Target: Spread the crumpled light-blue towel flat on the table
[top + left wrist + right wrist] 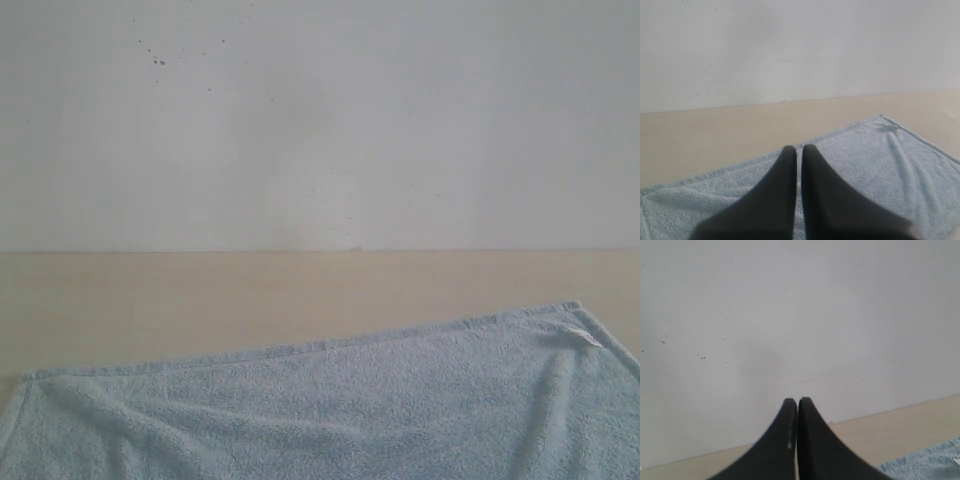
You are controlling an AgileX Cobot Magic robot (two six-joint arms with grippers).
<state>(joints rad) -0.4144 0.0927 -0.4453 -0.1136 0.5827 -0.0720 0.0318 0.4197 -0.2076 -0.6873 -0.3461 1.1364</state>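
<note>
towel (pixel 330 415) spread on table (pixel 200 300) — mild wrinkles

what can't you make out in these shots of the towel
Exterior view: the towel runs off the bottom edge, so its near side, and whether it all lies flat, cannot be seen.
Exterior view: the tag is too small to read.
Left wrist view: the left gripper hides the stretch of towel behind it.
Right wrist view: the right gripper and the picture's edge leave only a scrap of towel showing.
</note>
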